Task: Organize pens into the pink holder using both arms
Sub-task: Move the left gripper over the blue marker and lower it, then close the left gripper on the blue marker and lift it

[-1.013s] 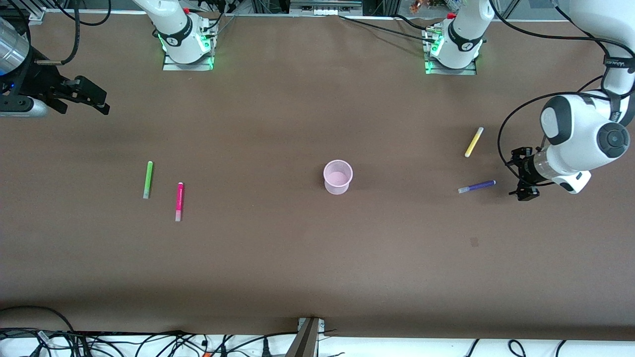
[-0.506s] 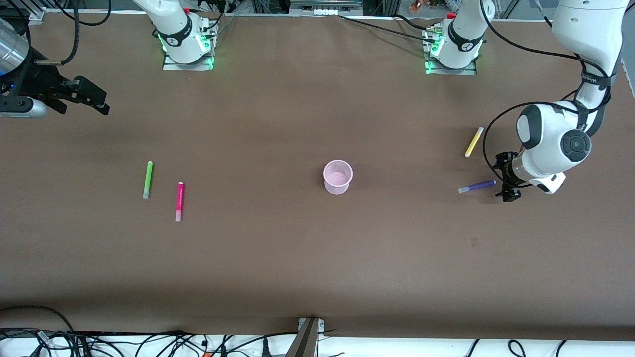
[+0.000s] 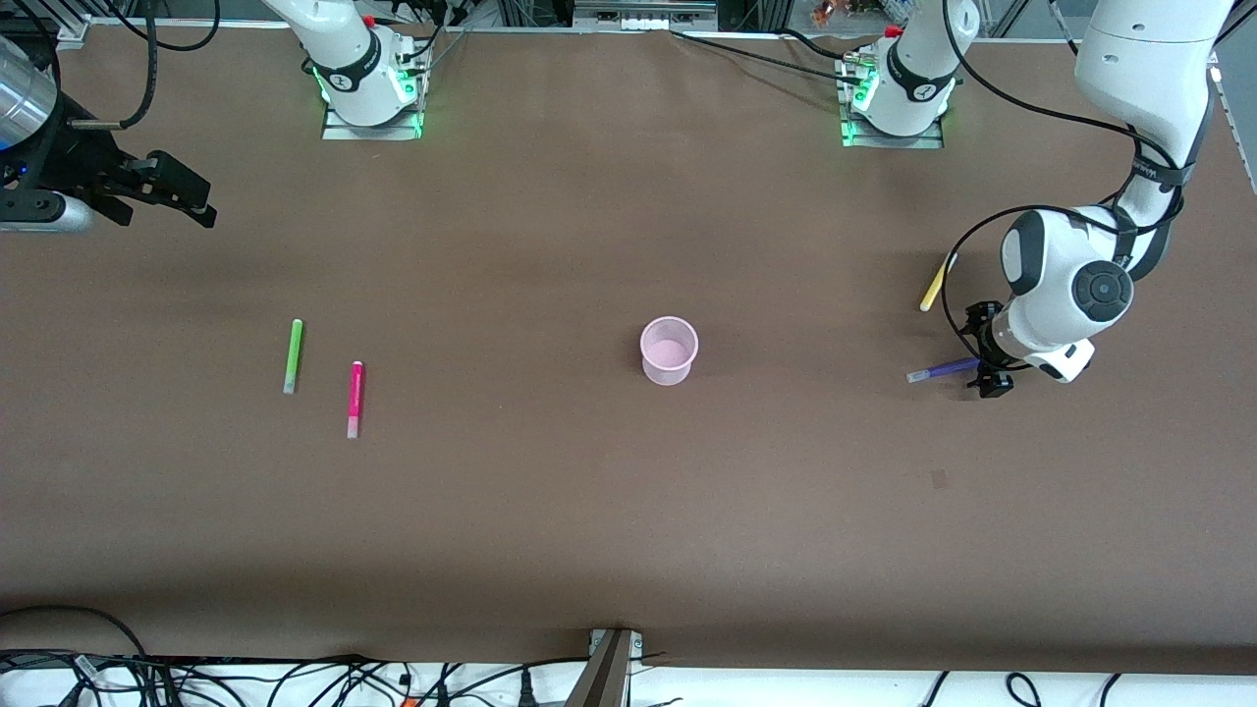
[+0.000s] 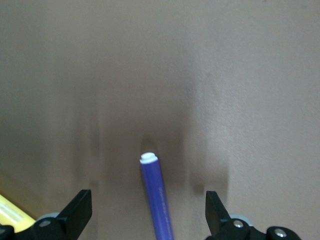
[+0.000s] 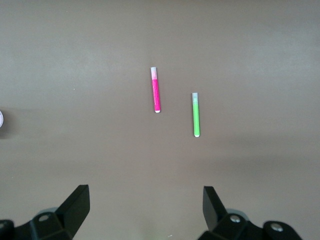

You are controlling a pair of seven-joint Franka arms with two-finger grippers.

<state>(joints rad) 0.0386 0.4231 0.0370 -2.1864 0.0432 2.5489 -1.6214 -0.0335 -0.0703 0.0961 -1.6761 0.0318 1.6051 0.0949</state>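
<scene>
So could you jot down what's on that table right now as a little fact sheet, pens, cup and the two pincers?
pink holder: upright mid-table, no pens in it
purple pen: flat on the table, toward the left arm's end
yellow pen: flat, farther from the front camera than the purple one
green pen: flat, toward the right arm's end
magenta pen: beside the green one
left pincer: open, straddling the purple pen's end
right pincer: open, waiting at the table's edge
</scene>
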